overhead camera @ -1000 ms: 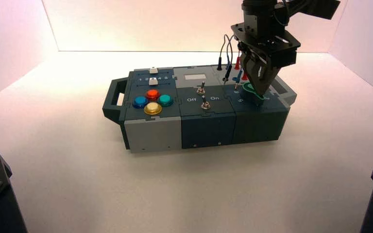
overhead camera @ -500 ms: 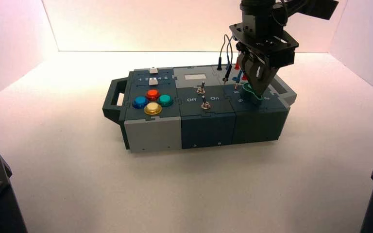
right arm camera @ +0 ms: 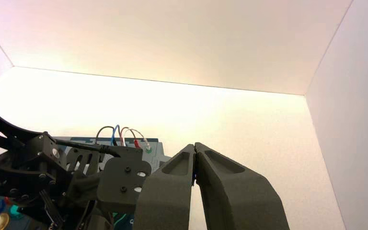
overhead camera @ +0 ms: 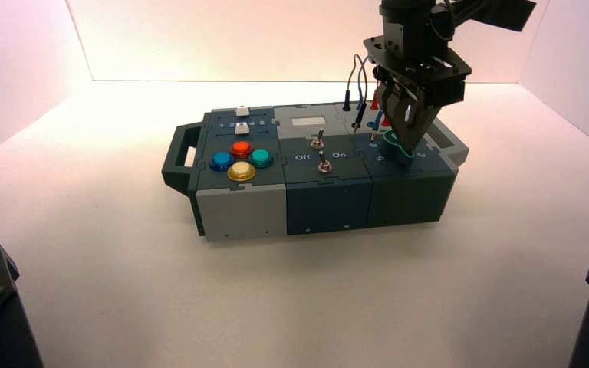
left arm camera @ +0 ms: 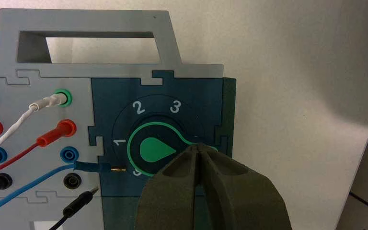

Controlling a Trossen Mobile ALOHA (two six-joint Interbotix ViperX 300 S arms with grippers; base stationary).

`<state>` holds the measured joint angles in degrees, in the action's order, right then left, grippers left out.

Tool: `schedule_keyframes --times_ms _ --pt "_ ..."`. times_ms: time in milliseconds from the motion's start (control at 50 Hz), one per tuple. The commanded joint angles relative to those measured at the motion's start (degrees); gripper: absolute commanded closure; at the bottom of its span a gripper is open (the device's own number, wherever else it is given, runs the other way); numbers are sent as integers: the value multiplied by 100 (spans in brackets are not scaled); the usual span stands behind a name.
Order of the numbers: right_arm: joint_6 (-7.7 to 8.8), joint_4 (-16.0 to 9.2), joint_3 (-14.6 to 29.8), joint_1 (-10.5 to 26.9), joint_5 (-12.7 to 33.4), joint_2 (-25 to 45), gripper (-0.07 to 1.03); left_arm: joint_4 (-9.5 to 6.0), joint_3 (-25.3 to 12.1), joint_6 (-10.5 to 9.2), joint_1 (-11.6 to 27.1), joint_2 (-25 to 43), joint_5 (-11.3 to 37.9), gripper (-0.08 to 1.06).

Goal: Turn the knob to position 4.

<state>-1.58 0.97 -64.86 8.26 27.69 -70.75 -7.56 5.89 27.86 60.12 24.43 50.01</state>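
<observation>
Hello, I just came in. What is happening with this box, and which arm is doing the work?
The left hand is at the green knob, on the right part of the box, with its closed fingertips by the pointer's tip. The pointer is past the 3, and its tip is partly hidden. The 4 is not in sight, so I cannot tell whether the knob has reached it. The right hand waits to the right of the box.
</observation>
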Motion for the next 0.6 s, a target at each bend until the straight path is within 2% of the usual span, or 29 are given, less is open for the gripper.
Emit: schedule_keyframes --times_ms 20,260,600 --pt "-26 0 79 -44 -26 79 99 -9 -105 35 132 -141 53 100" --pt "-26 0 79 -44 -18 79 99 -18 -352 53 132 -325 70 101" --pt "-26 -9 97 -44 9 229 99 0 -387 53 132 -650 114 100"
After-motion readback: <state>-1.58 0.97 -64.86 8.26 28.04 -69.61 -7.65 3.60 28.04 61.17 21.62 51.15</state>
